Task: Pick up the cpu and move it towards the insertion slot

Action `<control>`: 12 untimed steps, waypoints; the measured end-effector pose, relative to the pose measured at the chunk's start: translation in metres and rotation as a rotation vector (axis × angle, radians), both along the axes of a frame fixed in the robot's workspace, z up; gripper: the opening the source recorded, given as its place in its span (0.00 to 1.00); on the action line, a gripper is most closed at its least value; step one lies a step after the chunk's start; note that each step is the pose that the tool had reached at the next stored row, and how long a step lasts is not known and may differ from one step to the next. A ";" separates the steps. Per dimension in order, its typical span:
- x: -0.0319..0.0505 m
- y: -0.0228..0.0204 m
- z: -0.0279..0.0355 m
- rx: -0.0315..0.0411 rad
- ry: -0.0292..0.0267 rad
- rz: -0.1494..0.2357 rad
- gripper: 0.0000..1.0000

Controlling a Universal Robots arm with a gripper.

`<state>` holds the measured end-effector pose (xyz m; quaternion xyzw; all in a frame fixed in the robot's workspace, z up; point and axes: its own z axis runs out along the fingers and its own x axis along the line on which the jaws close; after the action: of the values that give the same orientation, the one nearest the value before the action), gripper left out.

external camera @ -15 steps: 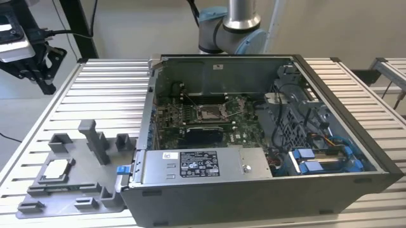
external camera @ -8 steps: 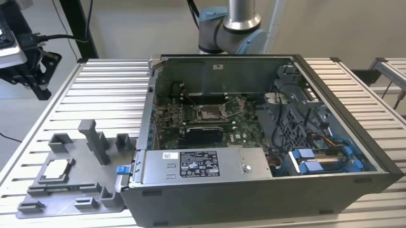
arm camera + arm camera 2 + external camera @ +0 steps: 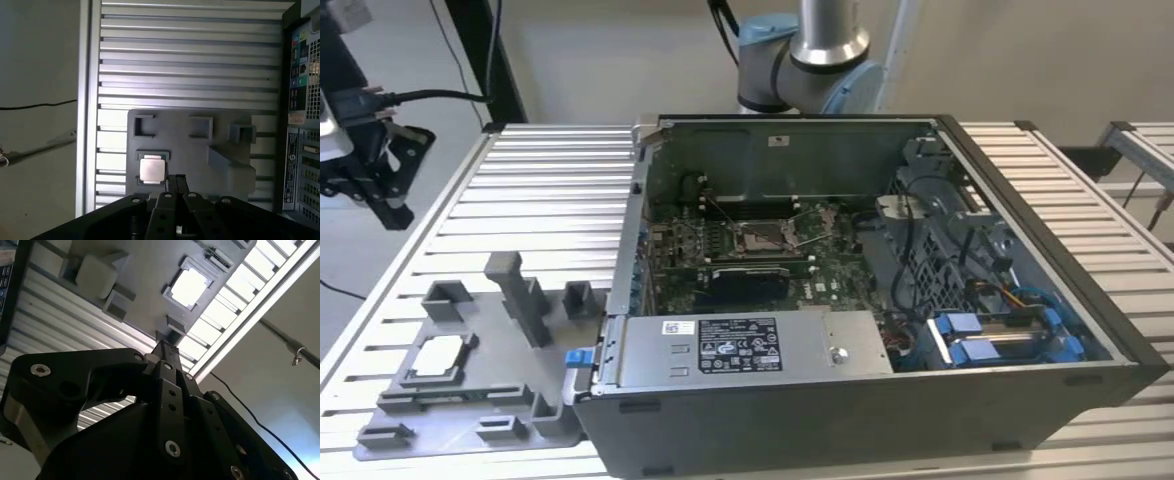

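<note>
The cpu [image 3: 442, 354] lies flat in its pocket in the grey tray [image 3: 500, 385], at the near corner of the surface [image 3: 534, 180] on the exterior view's left. Both wrist views show it seated there with nothing touching it. The claw [image 3: 176, 178] hangs above the tray, clear of the chip, its fingers drawn together on nothing. In the exterior view it sits out by the surface's edge on that view's left, partly cut off by the frame.

Beside the tray stands the open computer case [image 3: 881, 380], with the insertion slot [image 3: 761, 237] in the middle of its green board, well apart from the chip. Whether the slot's metal frame is lifted is hard to make out. The arm [image 3: 807, 50] rises at the far edge.

Judging by this, the pickup has not been made, and both the lifting and the carrying remain.
</note>
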<state>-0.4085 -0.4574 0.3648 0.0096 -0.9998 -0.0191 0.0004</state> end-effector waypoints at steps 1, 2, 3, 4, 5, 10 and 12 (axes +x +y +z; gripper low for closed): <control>-0.0010 -0.0023 -0.0002 0.0000 0.0000 0.000 0.00; -0.0021 -0.0043 -0.0004 0.0000 0.0001 0.000 0.00; -0.0034 -0.0063 -0.0007 0.0000 0.0000 0.000 0.00; -0.0047 -0.0082 -0.0009 0.0000 0.0000 0.000 0.00; -0.0059 -0.0100 -0.0012 0.0001 0.0000 0.000 0.00; -0.0091 -0.0157 -0.0023 0.0000 0.0000 0.000 0.00; -0.0091 -0.0160 -0.0024 -0.0001 0.0001 0.000 0.00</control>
<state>-0.4175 -0.4734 0.3624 0.0097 -0.9998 -0.0191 0.0005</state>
